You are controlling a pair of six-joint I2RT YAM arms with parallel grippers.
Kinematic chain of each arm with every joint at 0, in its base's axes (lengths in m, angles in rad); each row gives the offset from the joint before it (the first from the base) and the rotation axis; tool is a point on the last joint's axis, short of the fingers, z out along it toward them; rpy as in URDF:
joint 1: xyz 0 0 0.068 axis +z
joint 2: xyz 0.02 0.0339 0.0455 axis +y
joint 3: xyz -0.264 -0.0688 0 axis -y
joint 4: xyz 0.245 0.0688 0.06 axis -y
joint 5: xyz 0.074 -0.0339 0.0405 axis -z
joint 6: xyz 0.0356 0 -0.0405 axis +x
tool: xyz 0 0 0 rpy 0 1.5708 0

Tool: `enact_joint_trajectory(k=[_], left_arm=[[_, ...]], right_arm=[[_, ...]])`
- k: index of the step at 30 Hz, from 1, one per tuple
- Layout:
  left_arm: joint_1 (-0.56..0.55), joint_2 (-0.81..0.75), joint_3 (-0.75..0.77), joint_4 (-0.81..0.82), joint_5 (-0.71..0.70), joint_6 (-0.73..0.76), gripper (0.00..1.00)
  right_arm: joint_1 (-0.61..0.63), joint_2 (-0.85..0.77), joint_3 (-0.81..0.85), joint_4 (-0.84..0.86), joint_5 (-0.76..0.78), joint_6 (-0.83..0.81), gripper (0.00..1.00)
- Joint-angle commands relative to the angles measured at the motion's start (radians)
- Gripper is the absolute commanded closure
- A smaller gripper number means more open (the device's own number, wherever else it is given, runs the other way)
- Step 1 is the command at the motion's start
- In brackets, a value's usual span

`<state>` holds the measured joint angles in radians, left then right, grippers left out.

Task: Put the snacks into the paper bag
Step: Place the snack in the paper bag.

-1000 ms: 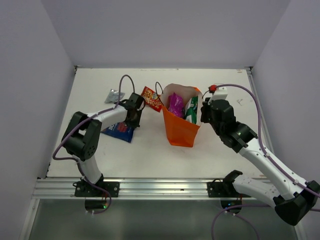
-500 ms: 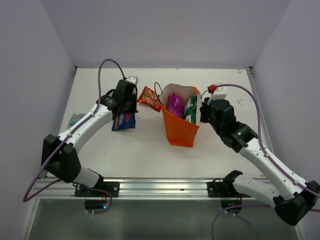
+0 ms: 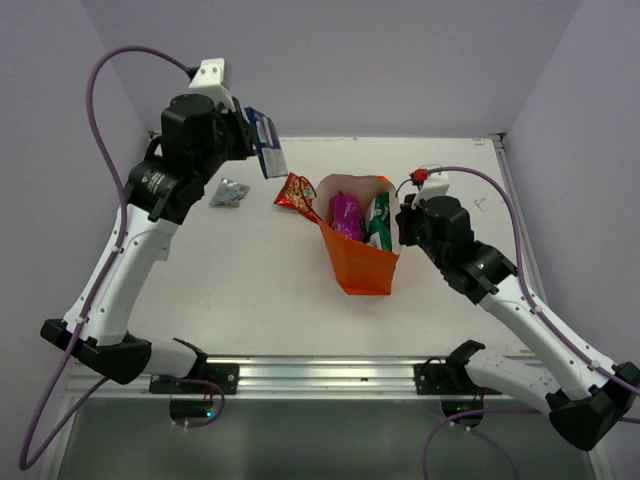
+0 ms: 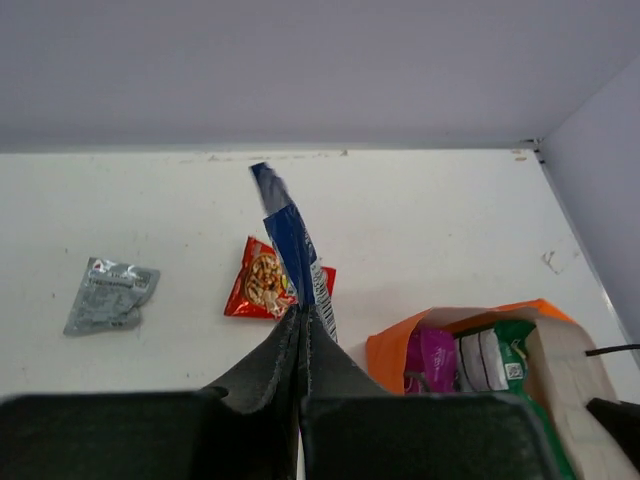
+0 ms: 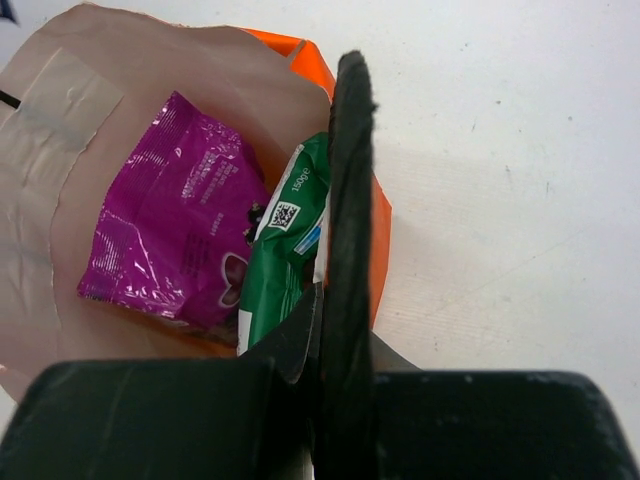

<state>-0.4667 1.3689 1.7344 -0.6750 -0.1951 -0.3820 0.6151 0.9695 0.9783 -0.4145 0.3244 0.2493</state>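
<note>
Your left gripper (image 4: 302, 318) is clamped tight on the blue packet (image 4: 293, 243), held high, with the red packet (image 4: 262, 287) beneath its fingertips. Your right gripper (image 5: 345, 180) is closed, pinching the paper bag (image 5: 55, 125) at its rim.

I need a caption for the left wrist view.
Left fingers hold the dark blue packet; red packet behind, orange bag at right.

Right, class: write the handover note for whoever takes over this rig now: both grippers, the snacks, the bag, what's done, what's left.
Left gripper: shut on the dark blue packet, raised high at far left.
Right gripper: shut on the right rim of the paper bag; bag stands upright.
Done: magenta packet and green-and-white packet are inside the bag.
Left: bag the blue one, then the red packet beside the bag's left side and the silver-grey packet farther left on the table.
</note>
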Motion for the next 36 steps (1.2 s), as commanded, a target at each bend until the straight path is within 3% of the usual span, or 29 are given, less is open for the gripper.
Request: enact_joint_trajectory(k=[1,5,14,24,31,36], left_arm=[[0.005,-0.007,0.152,-0.011,-0.015,0.028,1.0],[0.005,0.035,0.285,-0.026,0.012,0.045,1.0],[-0.046,0.16,0.522,0.012,0.267,-0.026,1.0],[-0.145,0.176,0.45,0.143,0.459,-0.112,1.0],[-0.231,0.202,0.389,0.109,0.462,-0.132,1.0],[-0.285,0.173,0.255,0.149,0.431,-0.141,1.0]], right_arm=[[0.0,0.006,0.046,-0.024,-0.021,-0.018,1.0],[0.0,0.008,0.046,-0.023,-0.031,-0.012,1.0],[0.002,0.032,0.062,-0.024,-0.051,-0.012,1.0],[0.002,0.032,0.085,-0.032,-0.053,-0.012,1.0],[0.0,0.018,0.079,-0.037,-0.08,0.013,1.0],[0.0,0.023,0.053,-0.021,-0.093,0.015,1.0]])
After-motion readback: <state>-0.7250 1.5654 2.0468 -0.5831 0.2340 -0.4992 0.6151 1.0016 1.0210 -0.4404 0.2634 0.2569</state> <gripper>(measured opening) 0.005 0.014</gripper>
